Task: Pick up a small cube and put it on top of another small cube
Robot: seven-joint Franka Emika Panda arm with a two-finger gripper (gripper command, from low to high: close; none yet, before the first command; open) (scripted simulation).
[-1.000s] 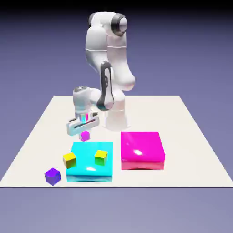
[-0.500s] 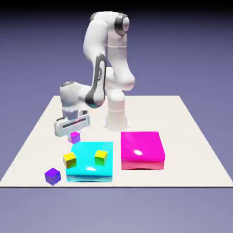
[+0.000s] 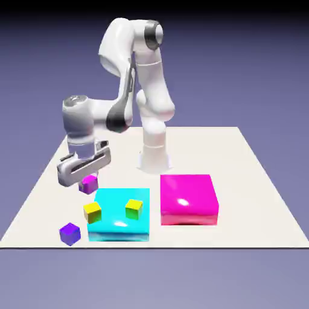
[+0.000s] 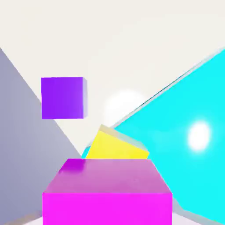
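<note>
My gripper (image 3: 89, 182) is shut on the small magenta-purple cube (image 3: 89, 184) and holds it in the air, left of the cyan block's far corner. In the hand view that cube (image 4: 107, 192) fills the bottom middle and hides the fingertips. Just beyond it a yellow cube (image 4: 116, 147) shows at the cyan block's edge; in the exterior view this yellow cube (image 3: 92, 212) sits at the block's left side, below and toward the camera from the held cube. An indigo-blue cube (image 3: 70, 233) (image 4: 63, 97) rests on the table near the front edge.
A flat cyan block (image 3: 121, 222) (image 4: 184, 132) carries a second yellow cube (image 3: 133, 209). A big flat magenta block (image 3: 187, 199) lies to the exterior view's right of it. The table's front edge (image 3: 151, 246) is close to the indigo cube.
The gripper has carried the magenta-purple cube toward the exterior view's left and slightly toward the camera, nearer the left yellow cube. The other cubes and blocks have stayed put.
</note>
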